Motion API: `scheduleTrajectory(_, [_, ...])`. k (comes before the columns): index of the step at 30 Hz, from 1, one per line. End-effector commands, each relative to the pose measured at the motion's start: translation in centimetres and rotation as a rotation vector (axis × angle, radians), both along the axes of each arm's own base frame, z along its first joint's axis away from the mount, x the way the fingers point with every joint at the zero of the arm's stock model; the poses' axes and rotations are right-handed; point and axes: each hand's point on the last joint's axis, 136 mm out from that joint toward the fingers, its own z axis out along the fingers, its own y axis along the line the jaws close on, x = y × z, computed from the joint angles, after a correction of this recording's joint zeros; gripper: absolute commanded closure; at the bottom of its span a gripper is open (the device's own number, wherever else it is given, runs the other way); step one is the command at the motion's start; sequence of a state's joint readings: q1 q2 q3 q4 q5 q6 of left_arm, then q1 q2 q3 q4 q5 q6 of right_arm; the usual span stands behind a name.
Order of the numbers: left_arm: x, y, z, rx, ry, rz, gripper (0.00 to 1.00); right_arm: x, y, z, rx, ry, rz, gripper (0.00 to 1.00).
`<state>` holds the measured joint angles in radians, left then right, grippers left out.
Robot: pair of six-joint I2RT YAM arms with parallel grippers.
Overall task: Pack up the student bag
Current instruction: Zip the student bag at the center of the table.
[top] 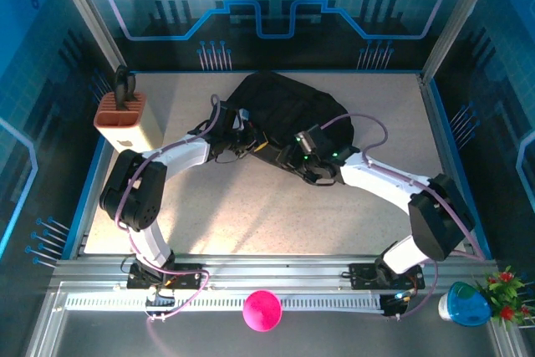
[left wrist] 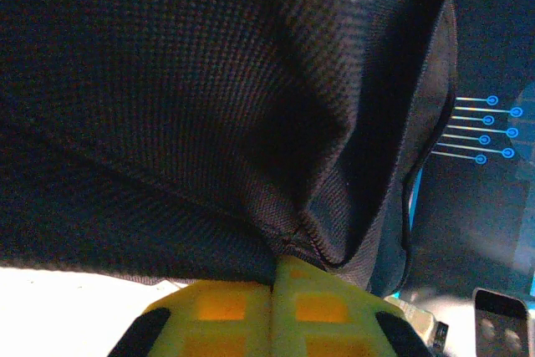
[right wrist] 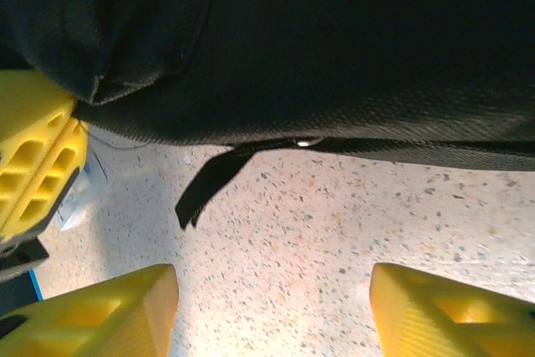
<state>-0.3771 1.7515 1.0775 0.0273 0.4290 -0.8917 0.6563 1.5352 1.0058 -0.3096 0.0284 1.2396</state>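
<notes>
The student bag point(top: 288, 106) is a large black fabric backpack lying at the back middle of the table. My left gripper point(top: 257, 143) is at the bag's near edge. In the left wrist view its yellow jaws are pressed together, and my left gripper point(left wrist: 280, 267) is shut on a fold of the student bag point(left wrist: 209, 98). My right gripper point(top: 299, 161) sits just right of it, low over the table. In the right wrist view my right gripper point(right wrist: 272, 311) is open with bare tabletop between its jaws, just short of the student bag point(right wrist: 334, 48) and its black zipper pull strap point(right wrist: 205, 191).
A tan box with an orange-brown top point(top: 127, 119) stands at the back left, with a black item sticking out of it. A pink ball point(top: 262, 309) rests on the rail in front of the arm bases. A blue container point(top: 465, 304) and red flowers point(top: 506, 290) are at the near right.
</notes>
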Motion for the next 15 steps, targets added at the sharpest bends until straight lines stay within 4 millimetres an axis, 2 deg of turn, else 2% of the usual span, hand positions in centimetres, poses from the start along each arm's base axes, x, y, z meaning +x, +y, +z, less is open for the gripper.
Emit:
scheduleTrajectory(1, [-0.5, -1.7, 2.3, -0.064, -0.055, -0.071, 1.0, 1.6, 0.9, 0.7, 0.02, -0.02, -0.066, 0.4])
scheduleTrajectory(9, [-0.7, -1.8, 2.3, -0.072, -0.051, -0.079, 1.0, 3.1, 1.5, -0.1, -0.012, -0.014, -0.085, 0.42])
scheduleTrajectory(15, [-0.8, -1.8, 2.4, -0.074, -0.053, -0.078, 1.0, 3.1, 1.0, -0.8, -0.039, -0.003, -0.101, 0.52])
